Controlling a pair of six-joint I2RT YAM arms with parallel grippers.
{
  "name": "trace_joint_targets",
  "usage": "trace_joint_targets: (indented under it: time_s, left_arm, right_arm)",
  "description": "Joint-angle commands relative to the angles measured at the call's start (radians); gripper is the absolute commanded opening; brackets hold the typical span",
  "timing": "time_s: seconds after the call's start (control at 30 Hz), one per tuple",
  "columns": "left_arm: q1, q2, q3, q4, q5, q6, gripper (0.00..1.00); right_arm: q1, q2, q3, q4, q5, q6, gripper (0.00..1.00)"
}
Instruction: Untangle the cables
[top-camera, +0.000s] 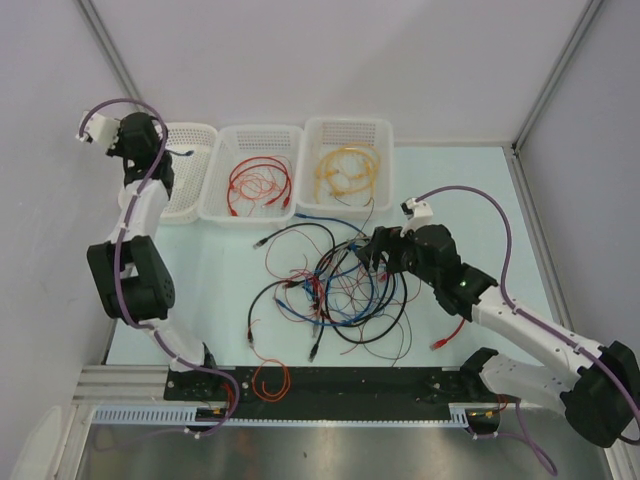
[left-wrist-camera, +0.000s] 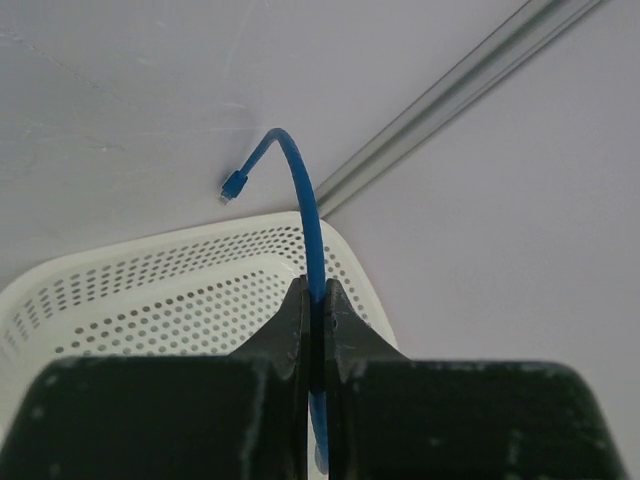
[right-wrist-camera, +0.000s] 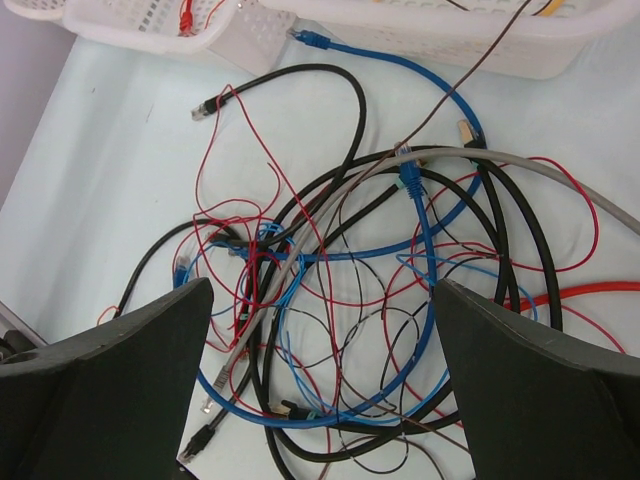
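Clamps left tool (left-wrist-camera: 315, 292) on a blue cable (left-wrist-camera: 308, 200) over the white basket (left-wrist-camera: 150, 285), upper left; holds right tool (right-wrist-camera: 322, 300) spread apart above tangled cables (top-camera: 335, 280), centre of surface (top-camera: 215, 285)

The left arm (top-camera: 130, 275) rises from its base at the near left, folds back at the elbow and reaches up to the far left corner. The left gripper (left-wrist-camera: 315, 292) has its jaws pressed tight together, pinching a blue cable (left-wrist-camera: 305, 190) that arches out past the fingertips. The right arm (top-camera: 530, 330) stretches low from the near right toward the middle, its wrist tilted downward. The right gripper (right-wrist-camera: 320, 300) is spread wide, its two fingers well apart and gripping nothing.
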Motion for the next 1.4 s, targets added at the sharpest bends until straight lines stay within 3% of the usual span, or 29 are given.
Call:
trace_joint_targets:
  time_s: [0.0, 0.1, 0.13, 0.3, 0.37, 0.43, 0.73, 0.87, 1.03, 1.27, 1.37]
  left_arm:
    - [-0.01, 0.043, 0.065, -0.02, -0.097, 0.105, 0.0]
    - [-0.011, 0.057, 0.07, -0.033, -0.08, 0.113, 0.11]
    - [-0.011, 0.057, 0.075, -0.033, -0.07, 0.125, 0.26]
    - [-0.022, 0.044, 0.099, -0.024, -0.031, 0.17, 0.67]
    - [-0.029, 0.035, 0.124, -0.03, -0.036, 0.186, 0.89]
    - [-0.036, 0.008, 0.128, -0.029, -0.037, 0.197, 0.99]
    - [-0.12, -0.158, 0.053, -0.055, 0.044, 0.17, 1.0]
    - [-0.29, -0.267, -0.045, -0.084, 0.125, 0.182, 1.0]
    - [-0.515, -0.425, -0.301, -0.087, 0.229, 0.115, 0.98]
    - [-0.686, -0.618, -0.554, -0.139, 0.269, 0.07, 0.97]
    - [-0.703, -0.727, -0.654, -0.191, 0.279, 0.035, 0.97]
  right_arm:
    - [-0.01, 0.017, 0.005, 0.038, -0.016, 0.022, 0.97]
    - [-0.014, 0.028, 0.005, 0.039, -0.021, 0.025, 0.97]
    - [-0.016, 0.03, 0.007, 0.038, -0.022, 0.025, 0.97]
    - [-0.019, 0.04, 0.005, 0.039, -0.028, 0.032, 0.97]
    - [-0.02, 0.039, 0.007, 0.039, -0.027, 0.037, 0.97]
    - [-0.017, 0.033, 0.005, 0.039, -0.053, 0.037, 0.97]
    - [-0.02, -0.021, 0.005, 0.038, -0.039, 0.022, 0.98]
    - [-0.045, -0.029, 0.005, 0.081, 0.04, 0.037, 0.99]
    - [-0.117, 0.069, 0.005, 0.119, 0.082, 0.134, 0.98]
    - [-0.152, 0.249, 0.013, 0.409, 0.021, 0.18, 0.81]
    - [-0.148, 0.353, 0.088, 0.408, -0.001, 0.171, 0.77]
